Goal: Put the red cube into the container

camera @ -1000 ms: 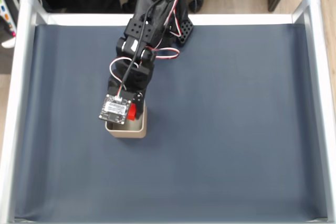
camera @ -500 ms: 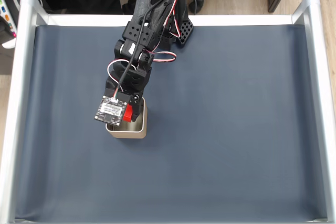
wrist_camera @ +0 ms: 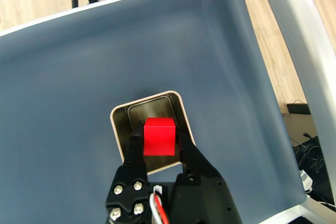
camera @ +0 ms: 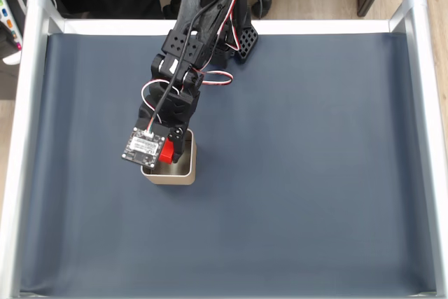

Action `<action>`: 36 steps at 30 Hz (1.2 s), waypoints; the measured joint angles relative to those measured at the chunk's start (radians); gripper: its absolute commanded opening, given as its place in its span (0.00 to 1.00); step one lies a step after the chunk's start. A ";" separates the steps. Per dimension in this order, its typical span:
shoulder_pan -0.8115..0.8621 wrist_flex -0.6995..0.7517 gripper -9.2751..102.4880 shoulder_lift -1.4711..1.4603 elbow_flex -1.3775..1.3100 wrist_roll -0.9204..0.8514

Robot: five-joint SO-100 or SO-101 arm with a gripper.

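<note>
Now the pincer (wrist_camera: 158,141) is clamped on the cube (wrist_camera: 158,136), low centre, above the tin (wrist_camera: 116,116); next it must release.

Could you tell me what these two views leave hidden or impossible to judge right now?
- Fixed view: the wrist camera board and arm cover most of the red cube and the left part of the container.
- Wrist view: the cube and gripper hide the middle and near part of the container's floor.
- Wrist view: the cube's height above the container floor cannot be judged.
- Wrist view: the gripper's base is cut off by the bottom edge.
</note>
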 measured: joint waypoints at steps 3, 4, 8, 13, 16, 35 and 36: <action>0.000 0.000 0.18 0.000 0.006 0.000; 0.000 0.000 0.19 0.000 0.006 0.000; 0.008 0.000 0.21 0.000 0.018 0.000; 0.011 -0.002 0.22 0.000 0.018 0.000; 0.012 -0.002 0.23 0.000 0.028 -0.002; 0.018 -0.023 0.26 0.000 0.061 -0.023; 0.018 -0.029 0.26 0.000 0.061 -0.023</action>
